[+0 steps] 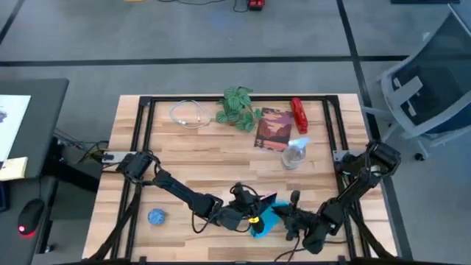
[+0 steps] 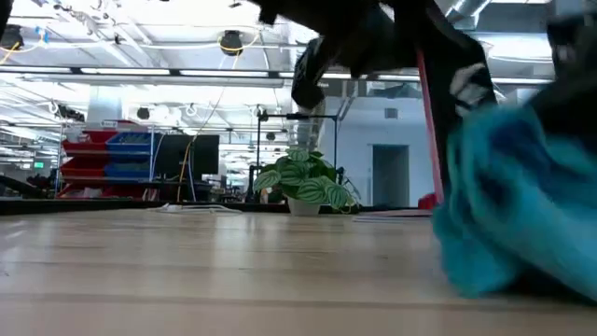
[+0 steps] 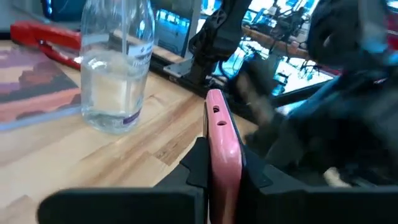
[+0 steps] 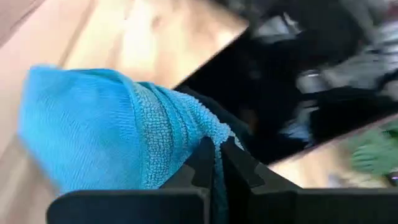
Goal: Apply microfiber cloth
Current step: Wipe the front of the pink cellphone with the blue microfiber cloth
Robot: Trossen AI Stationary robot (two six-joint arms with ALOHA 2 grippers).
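The sky-blue microfiber cloth point(image 1: 265, 218) is bunched near the table's front edge, right of centre, and fills the right of the low view point(image 2: 508, 219). My right gripper point(image 4: 217, 155) is shut on it. Just left of it, my left gripper point(image 1: 245, 211) is shut on a black phone in a pink case point(image 3: 219, 140). The phone's dark screen point(image 4: 273, 93) shows right behind the cloth in the right wrist view. The two grippers face each other closely. My left gripper pinches the phone between its two fingers, one on each flat face, so the pink case edge point(image 3: 222, 163) stands up between them. The phone sits on edge and reaches away past the fingertips. Its lower part is hidden. My right gripper pinches a bunched, hemmed edge of the cloth point(image 4: 208, 134) between its two fingers, several layers gathered. It comes from the table's right. The cloth bulges loosely beyond the fingers against the phone's screen, and its lower part point(image 2: 485, 275) rests on the table.
At the back stand a potted plant point(image 1: 237, 105), a coiled white cable point(image 1: 188, 114), a book point(image 1: 273, 129), a red tool point(image 1: 299, 115) and a clear bottle point(image 1: 294, 154). A small blue patterned ball point(image 1: 156, 216) lies at the front left. Bare wood lies between.
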